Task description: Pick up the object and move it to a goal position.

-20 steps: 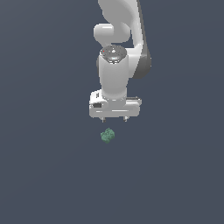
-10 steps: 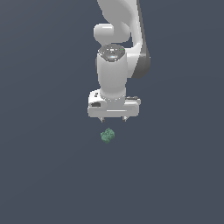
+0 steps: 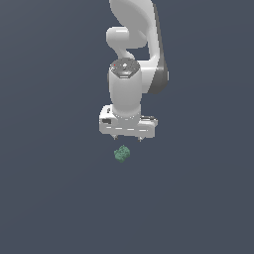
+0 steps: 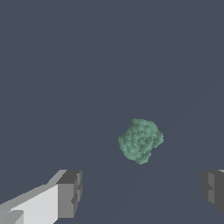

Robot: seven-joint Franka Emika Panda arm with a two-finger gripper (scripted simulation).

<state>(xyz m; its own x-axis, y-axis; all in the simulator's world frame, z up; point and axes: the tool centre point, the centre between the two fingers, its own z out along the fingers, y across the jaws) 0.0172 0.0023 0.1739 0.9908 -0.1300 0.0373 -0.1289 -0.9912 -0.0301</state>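
Tool (image 3: pixel 128 138) of the white Panda arm (image 3: pixel 134 54) points straight down in the exterior view, its two short fingertips (image 3: pixel 115 136) set wide apart with nothing between them. The object (image 3: pixel 122 153), a small teal-green lump with a mottled, bumpy surface, lies just below the tool and a little toward the exterior view's left of its centre, apart from both fingertips. It appears to rest on the flat dark grey-blue surface (image 3: pixel 59 198), though the plain render gives little to confirm contact.

From the wrist view the object (image 4: pixel 140 140) shows as a rough rounded chunk, far smaller than the span between the fingers. One grey pad (image 4: pixel 70 193) on its white finger sits at one side of the frame and the other grey pad (image 4: pixel 214 189) at the opposite edge; the object is seen ahead of the gap between them, about equally far from both pads, touching neither.
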